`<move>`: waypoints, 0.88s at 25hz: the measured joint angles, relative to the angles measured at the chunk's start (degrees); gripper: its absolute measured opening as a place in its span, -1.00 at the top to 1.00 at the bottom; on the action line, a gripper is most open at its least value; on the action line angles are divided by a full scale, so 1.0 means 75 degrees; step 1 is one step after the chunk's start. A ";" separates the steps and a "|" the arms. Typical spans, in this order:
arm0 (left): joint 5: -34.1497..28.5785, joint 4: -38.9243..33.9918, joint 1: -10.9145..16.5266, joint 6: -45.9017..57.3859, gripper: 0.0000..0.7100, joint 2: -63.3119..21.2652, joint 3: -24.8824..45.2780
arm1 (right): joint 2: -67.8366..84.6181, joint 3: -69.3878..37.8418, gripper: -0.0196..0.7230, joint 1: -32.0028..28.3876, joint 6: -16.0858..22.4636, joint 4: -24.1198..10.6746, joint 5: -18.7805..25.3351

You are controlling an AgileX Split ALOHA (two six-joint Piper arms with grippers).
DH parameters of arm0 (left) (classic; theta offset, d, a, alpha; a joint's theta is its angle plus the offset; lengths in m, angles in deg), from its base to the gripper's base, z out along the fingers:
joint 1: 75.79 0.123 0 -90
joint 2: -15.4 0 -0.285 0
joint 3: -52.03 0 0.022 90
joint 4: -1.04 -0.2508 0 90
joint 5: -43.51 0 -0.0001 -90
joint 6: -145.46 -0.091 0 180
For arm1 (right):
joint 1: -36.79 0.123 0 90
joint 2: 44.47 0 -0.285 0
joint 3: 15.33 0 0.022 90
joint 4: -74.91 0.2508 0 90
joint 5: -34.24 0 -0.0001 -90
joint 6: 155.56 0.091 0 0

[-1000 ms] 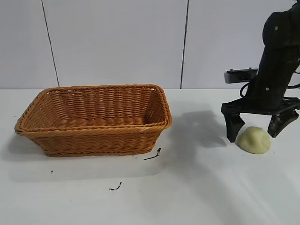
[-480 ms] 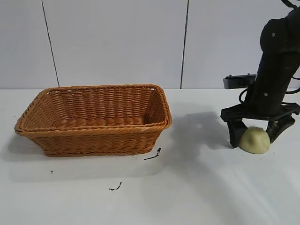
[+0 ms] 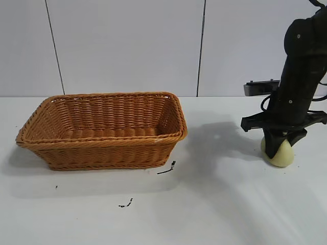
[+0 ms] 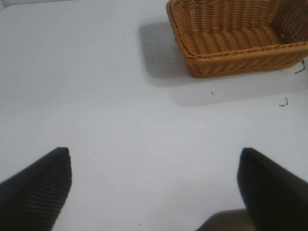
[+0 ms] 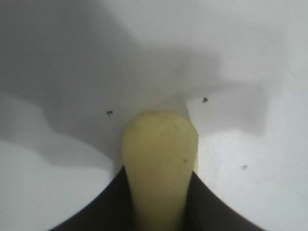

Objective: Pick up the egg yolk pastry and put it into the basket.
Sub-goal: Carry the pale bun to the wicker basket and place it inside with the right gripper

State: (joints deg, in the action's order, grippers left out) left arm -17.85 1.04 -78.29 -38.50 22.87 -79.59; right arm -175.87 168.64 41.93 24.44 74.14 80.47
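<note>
The pale yellow egg yolk pastry [image 3: 279, 153] lies on the white table at the right and is squeezed narrow. My right gripper [image 3: 278, 144] comes down on it from above and is shut on it. In the right wrist view the pastry [image 5: 160, 154] is pinched between the two dark fingers [image 5: 108, 207]. The orange-brown wicker basket [image 3: 104, 138] stands at the left, apart from the pastry, and holds nothing that shows. My left gripper [image 4: 154, 185] is open and empty over bare table; it is out of the exterior view. The basket also shows in the left wrist view [image 4: 240, 57].
The white table [image 3: 214, 204] has small dark specks in front of the basket [image 3: 168, 168]. A grey panelled wall stands behind. The right arm's shadow falls on the table between the basket and the pastry.
My right gripper has come down around the pastry and closed on it, squeezing it narrower. The basket has not moved.
</note>
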 joint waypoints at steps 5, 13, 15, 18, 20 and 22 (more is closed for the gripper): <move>0.0000 0.0000 0.0000 0.0000 -0.96 0.0000 0.0000 | 0.0233 0.0696 0.62 0.0000 0.0000 0.0000 0.0760; 0.0000 0.0000 0.0000 0.0000 -0.96 0.0000 0.0000 | 0.0790 0.3026 0.63 0.0000 0.0000 0.0007 0.2546; 0.0000 0.0000 0.0000 0.0000 -0.96 0.0000 0.0000 | 0.0792 0.3554 0.63 0.0000 0.0000 0.0043 0.2894; 0.0000 0.0000 0.0000 0.0000 -0.96 0.0000 0.0000 | 0.0792 0.4071 0.63 0.0092 0.0000 0.0044 0.3062; 0.0000 0.0000 0.0000 0.0000 -0.96 0.0000 0.0000 | 0.0792 0.4285 0.64 0.0307 0.0000 -0.0018 0.3084; 0.0000 0.0000 0.0000 0.0000 -0.96 0.0000 0.0000 | 0.0792 0.4395 0.64 0.0611 0.0086 -0.0029 0.3084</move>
State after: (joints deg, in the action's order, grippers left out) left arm -17.85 1.04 -78.29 -38.50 22.87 -79.59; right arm -169.93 201.60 46.51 25.08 73.92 103.60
